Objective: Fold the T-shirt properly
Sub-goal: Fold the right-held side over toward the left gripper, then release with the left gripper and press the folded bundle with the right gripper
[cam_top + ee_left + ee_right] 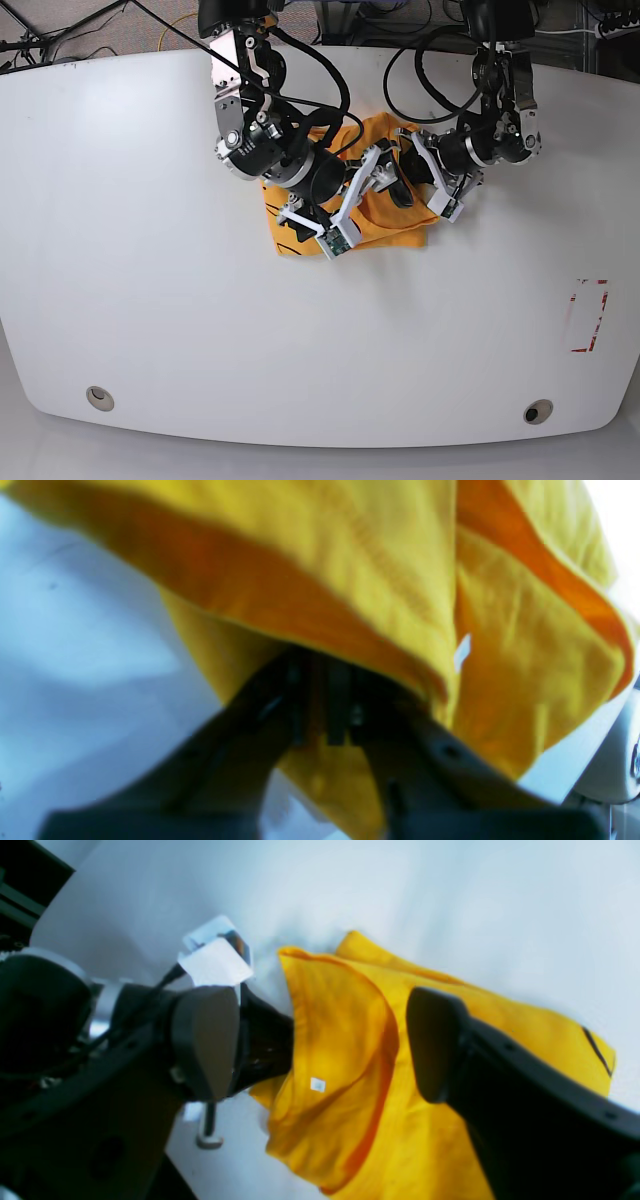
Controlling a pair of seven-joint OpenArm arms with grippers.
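The orange-yellow T-shirt (400, 222) lies bunched and partly folded on the white table (150, 250), between both arms. In the left wrist view my left gripper (320, 705) is shut on a fold of the T-shirt (390, 580), which drapes over its fingertips. My right gripper (320, 1045) hangs open well above the T-shirt (525, 1040), its two dark fingers wide apart and holding nothing. A thin black squiggle mark (597, 1050) shows at the cloth's left edge. A small white tag (317, 1084) sits on the raised flap.
A red-and-white rectangle mark (588, 315) lies on the table at the right. Two round holes (100, 398) (538, 411) sit near the front edge. Cables run off the back edge behind both arms.
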